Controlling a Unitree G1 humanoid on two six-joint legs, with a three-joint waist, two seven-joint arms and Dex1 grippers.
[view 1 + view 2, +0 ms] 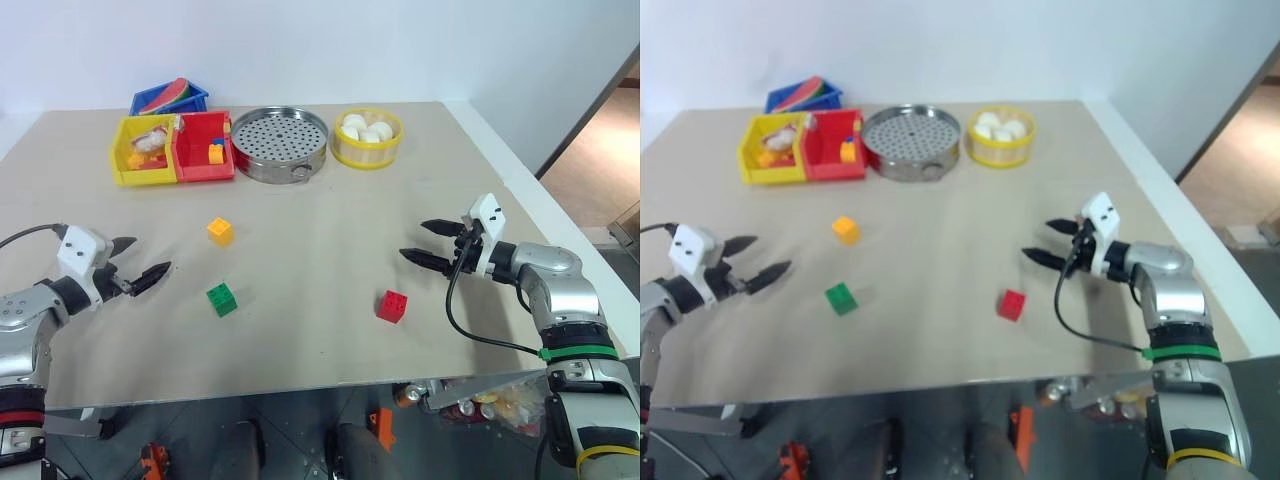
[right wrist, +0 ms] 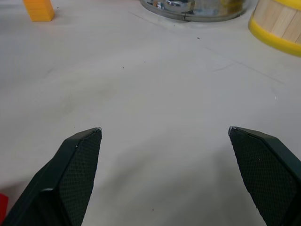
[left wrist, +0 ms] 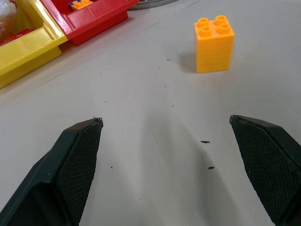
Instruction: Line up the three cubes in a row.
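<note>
Both arms hover level over the table (image 1: 330, 330), jaws spread wide, empty

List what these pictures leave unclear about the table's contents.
- Blue bin, head views: contents partly hidden behind the yellow bin.
- Red cube, right wrist view: cut off by the picture's edge.
- Toys in the red bin: too small to identify.

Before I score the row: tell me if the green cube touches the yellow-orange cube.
Apart. The left eye view shows bare table between the green cube and the yellow-orange cube, which sits farther back.
</note>
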